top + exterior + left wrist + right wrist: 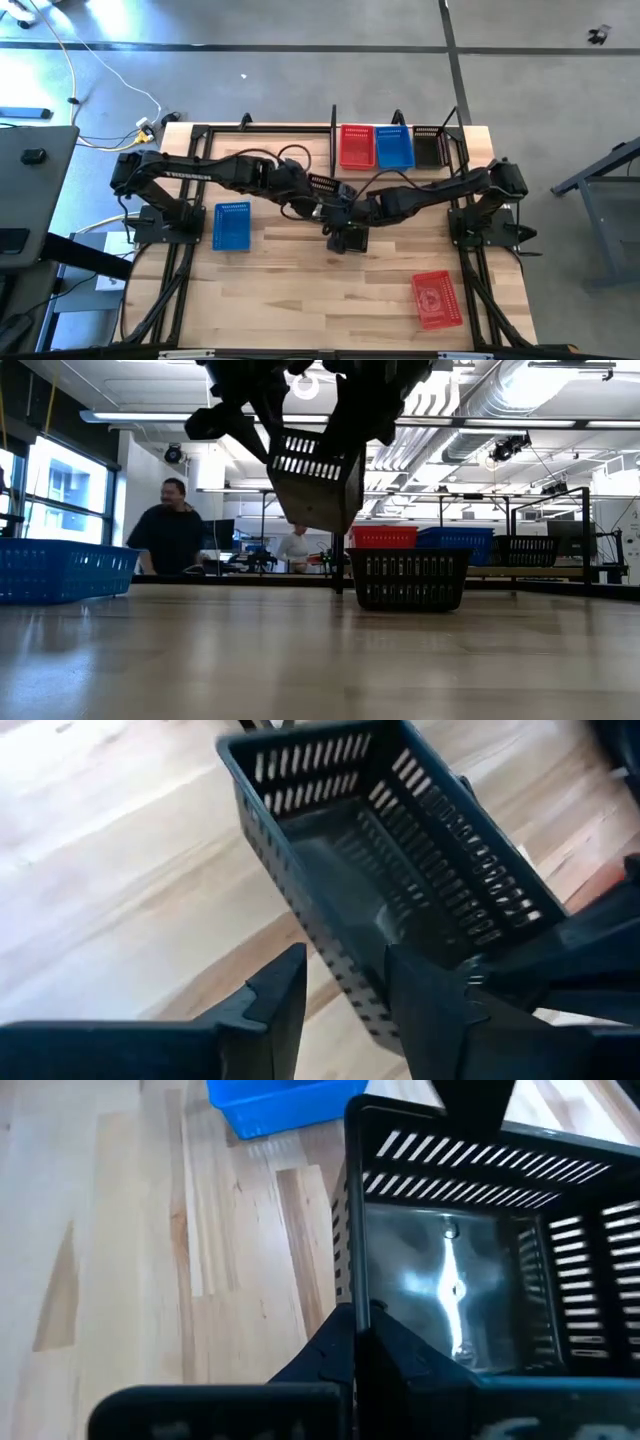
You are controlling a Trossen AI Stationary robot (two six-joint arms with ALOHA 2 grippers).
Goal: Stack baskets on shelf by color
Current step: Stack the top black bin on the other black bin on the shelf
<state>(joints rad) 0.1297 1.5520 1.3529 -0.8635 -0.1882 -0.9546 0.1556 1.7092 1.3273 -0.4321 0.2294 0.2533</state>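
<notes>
Behind the tabletop (300,660) a person (170,525) stands, blurred. Both claws meet at centre: the right claw (355,1342) is clamped on a black basket (315,485) raised off the wood; the left claw (345,995) straddles its wall, fingers parted. Another black basket (408,578) sits below, largely hidden from above. The shelf (455,135), at 12 o'clock, holds red (355,146), blue (394,147) and black baskets; loose blue (232,225) and red (436,298) ones lie apart

Three baskets (394,147) are being kept side by side on the shelf (455,125) at the table's (300,300) rear edge.
</notes>
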